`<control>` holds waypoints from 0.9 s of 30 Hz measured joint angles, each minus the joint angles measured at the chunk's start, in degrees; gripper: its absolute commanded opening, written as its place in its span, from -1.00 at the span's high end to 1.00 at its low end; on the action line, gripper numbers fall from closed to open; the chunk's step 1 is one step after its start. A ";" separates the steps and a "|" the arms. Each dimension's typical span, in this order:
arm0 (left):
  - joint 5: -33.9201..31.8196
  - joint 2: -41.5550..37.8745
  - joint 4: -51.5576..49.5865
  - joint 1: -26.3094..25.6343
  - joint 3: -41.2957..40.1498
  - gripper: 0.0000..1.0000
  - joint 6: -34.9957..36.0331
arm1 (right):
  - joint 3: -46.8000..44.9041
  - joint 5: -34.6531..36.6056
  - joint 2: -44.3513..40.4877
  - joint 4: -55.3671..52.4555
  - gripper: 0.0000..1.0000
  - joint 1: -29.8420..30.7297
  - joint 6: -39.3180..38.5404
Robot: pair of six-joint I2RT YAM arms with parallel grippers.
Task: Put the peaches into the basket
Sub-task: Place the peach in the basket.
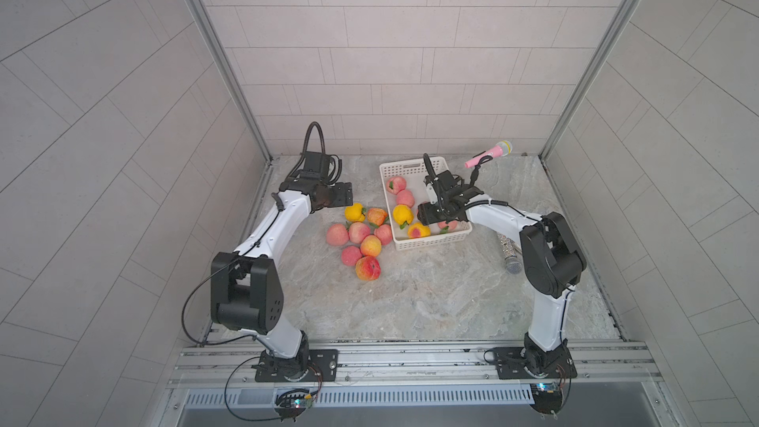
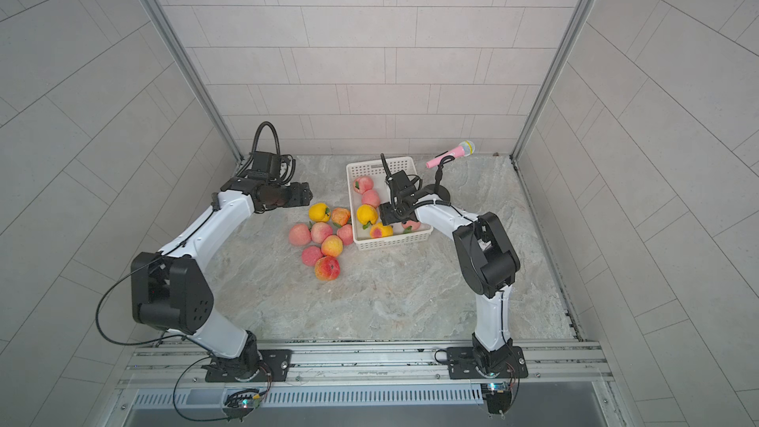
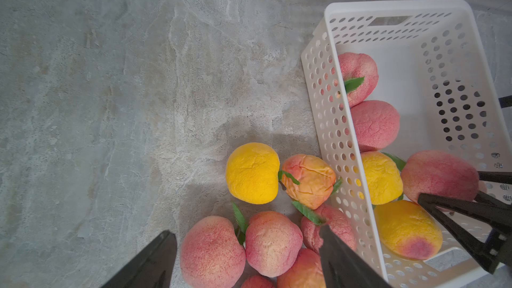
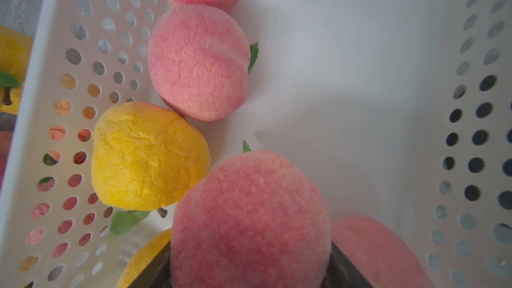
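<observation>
The white perforated basket (image 1: pixel 412 163) (image 2: pixel 378 164) (image 3: pixel 388 5) (image 4: pixel 83 78) stands at the back middle of the table. It holds several peaches, pink (image 1: pixel 396 184) and yellow (image 1: pixel 402 215) (image 3: pixel 381 178). My right gripper (image 1: pixel 425 213) (image 4: pixel 250 247) hangs over the basket's near end, shut on a pink peach (image 4: pixel 249 211) (image 3: pixel 437 175). Several more peaches (image 1: pixel 370 245) (image 2: pixel 332 245) lie in a pile on the table left of the basket. My left gripper (image 1: pixel 343 195) (image 3: pixel 246 231) hovers open above the pile's far side, holding nothing.
A pink microphone (image 1: pixel 491 153) sits on a small stand to the right of the basket's back end. A silver glitter microphone (image 1: pixel 509 254) lies on the table by the right arm. Tiled walls close in the left, right and back sides.
</observation>
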 measured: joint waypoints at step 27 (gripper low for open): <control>0.26 0.00 0.00 0.15 0.00 -0.74 -0.02 | 2.71 0.70 2.36 -2.75 -0.85 1.49 1.33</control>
